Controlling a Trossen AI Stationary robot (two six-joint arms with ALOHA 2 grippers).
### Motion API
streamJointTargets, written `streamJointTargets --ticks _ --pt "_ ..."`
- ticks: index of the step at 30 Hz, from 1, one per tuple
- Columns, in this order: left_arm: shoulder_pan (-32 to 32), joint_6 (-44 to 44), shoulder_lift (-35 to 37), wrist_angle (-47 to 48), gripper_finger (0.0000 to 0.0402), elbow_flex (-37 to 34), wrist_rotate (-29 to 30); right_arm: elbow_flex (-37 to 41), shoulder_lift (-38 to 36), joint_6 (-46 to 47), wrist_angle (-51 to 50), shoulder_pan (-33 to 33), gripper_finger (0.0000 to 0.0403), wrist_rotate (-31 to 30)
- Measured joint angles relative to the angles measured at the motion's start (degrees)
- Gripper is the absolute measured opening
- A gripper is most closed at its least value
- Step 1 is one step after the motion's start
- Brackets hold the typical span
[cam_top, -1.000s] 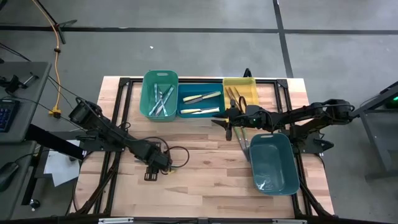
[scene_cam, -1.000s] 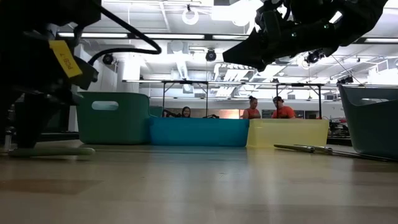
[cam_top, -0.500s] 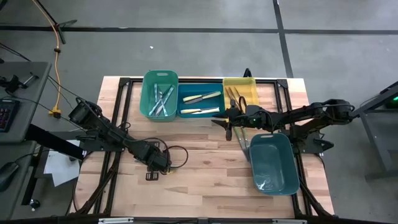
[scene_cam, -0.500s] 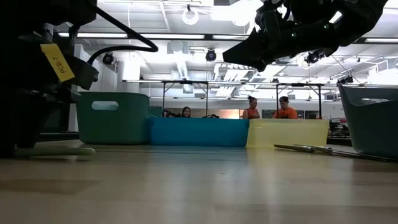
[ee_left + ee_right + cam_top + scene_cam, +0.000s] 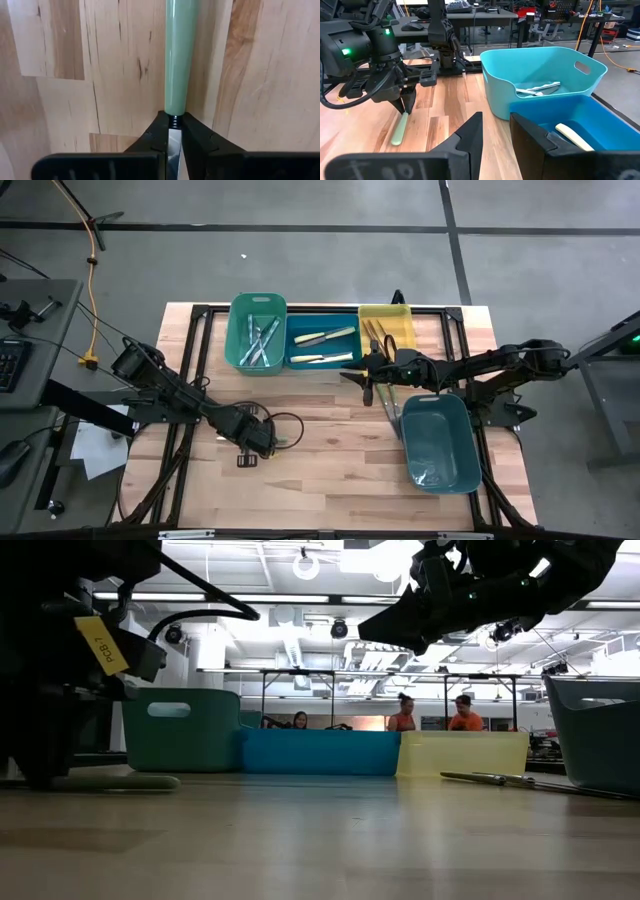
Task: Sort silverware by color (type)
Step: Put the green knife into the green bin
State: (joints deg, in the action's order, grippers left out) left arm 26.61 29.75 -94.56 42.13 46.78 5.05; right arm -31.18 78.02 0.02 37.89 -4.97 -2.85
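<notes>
A green-handled utensil (image 5: 176,55) lies flat on the wooden table at the near left, and my left gripper (image 5: 250,448) points straight down, shut on it. The right wrist view shows the same pale green handle (image 5: 398,131) under those fingers. My right gripper (image 5: 496,132) hovers open and level with nothing in it, near the blue bin (image 5: 322,345). More silverware lies in the green bin (image 5: 257,332), the blue bin and the yellow bin (image 5: 386,328). A few pieces (image 5: 390,412) lie on the table beside the teal bin. My left gripper pinches the utensil between its two fingers at the neck, just where the green handle ends (image 5: 175,111) and the metal part begins. The fingers come from above, one on each side of the utensil. It lies flat on the table.
The three bins stand in a row along the far edge. A large teal bin (image 5: 440,442) sits at the near right, with loose utensils (image 5: 500,779) on the table by its left side. A cable loop (image 5: 288,430) hangs by the left wrist. People sit in the room beyond.
My left gripper has shut on the green-handled utensil while staying in place, its wrist rolling slightly. The utensil's pale handle has shifted a little along the table. My right arm has kept still.
</notes>
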Motion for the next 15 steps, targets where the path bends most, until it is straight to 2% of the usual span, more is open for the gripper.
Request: streamJointTargets --ticks 15 --pt "-2.4 0.1 8.7 1.8 0.0004 -0.5 -0.9 0.0 0.0 0.0 0.0 0.0 0.0094 0.0"
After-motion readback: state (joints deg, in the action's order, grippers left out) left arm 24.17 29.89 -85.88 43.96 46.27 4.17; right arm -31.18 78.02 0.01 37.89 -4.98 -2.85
